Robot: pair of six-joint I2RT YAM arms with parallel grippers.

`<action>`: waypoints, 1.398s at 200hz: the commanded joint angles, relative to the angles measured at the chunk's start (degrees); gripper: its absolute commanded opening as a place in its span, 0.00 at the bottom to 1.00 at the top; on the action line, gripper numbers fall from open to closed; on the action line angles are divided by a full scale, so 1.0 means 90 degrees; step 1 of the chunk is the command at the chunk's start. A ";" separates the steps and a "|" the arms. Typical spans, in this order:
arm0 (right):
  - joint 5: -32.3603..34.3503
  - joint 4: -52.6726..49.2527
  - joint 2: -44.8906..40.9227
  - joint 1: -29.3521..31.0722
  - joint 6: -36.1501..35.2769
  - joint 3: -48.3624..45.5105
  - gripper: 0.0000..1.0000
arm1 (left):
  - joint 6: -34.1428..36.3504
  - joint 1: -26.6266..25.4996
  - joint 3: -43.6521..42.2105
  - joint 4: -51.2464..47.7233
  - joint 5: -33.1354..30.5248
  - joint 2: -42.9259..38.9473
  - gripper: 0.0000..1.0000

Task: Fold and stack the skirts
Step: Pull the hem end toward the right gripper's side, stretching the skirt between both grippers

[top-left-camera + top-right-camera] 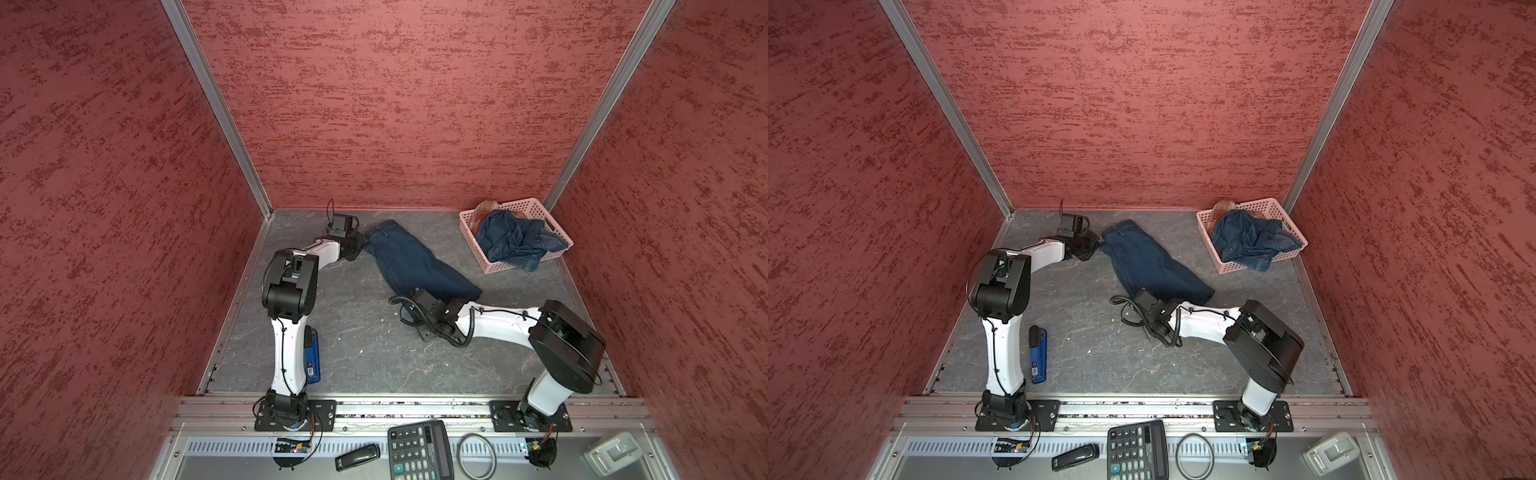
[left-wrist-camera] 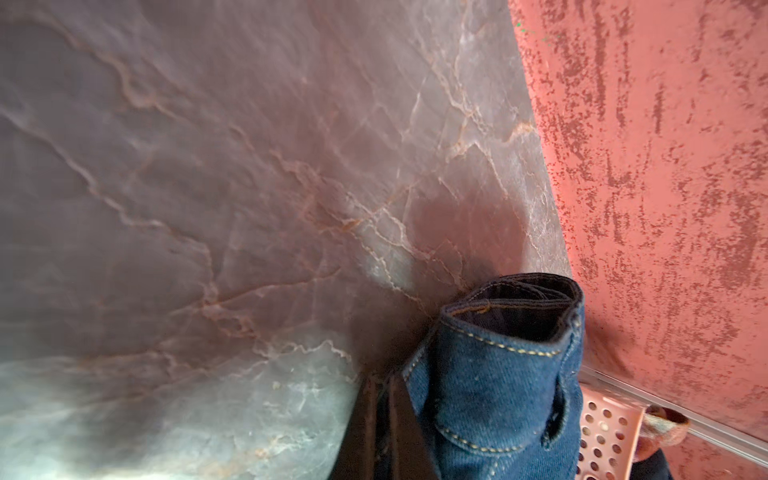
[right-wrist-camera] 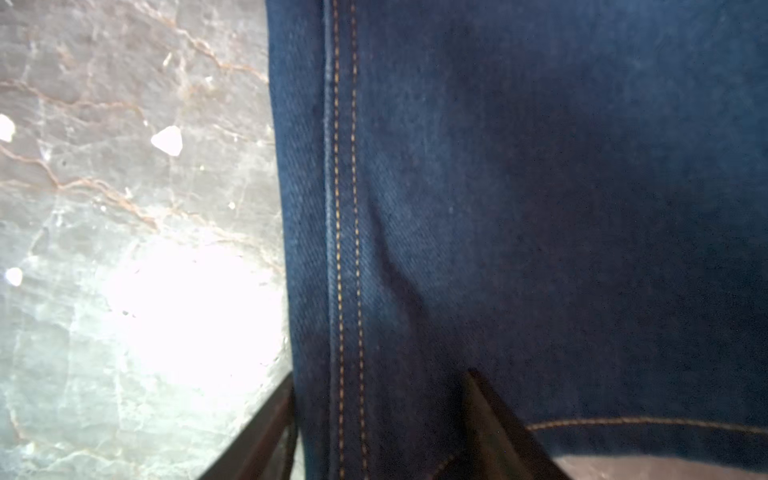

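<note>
Left gripper (image 2: pixel 384 419): clamped on the waistband corner of the spread denim skirt (image 1: pixel 419 266).
Right gripper (image 3: pixel 380 376): jaws apart, straddling its side seam near the hem.
Handling: likely soft, fairly heavy, not slippery; stitched edges suit pinching.
Other skirts (image 1: pixel 513 243): well beyond Right gripper, in basket (image 1: pixel 525 206).
Writing: none legible.

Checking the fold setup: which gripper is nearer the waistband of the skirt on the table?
Left. The left gripper is shut on the waistband corner. The right gripper straddles the opposite end of the skirt, jaws apart.
</note>
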 commanded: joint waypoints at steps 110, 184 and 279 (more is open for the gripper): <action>0.0856 -0.1159 -0.0465 0.0059 0.0260 -0.0196 0.00 | 0.0541 0.0509 -0.0256 -0.0204 -0.0243 -0.0376 0.00; 0.0795 -0.0947 -0.1251 -0.0022 0.0239 -0.0148 0.65 | -0.0092 0.0647 -0.1833 0.0391 -0.0309 -0.1554 0.00; -0.0811 0.0378 -0.1952 -0.2142 0.2054 -0.0393 0.78 | -0.0609 0.0566 -0.3703 0.0747 -0.0480 -0.2692 0.00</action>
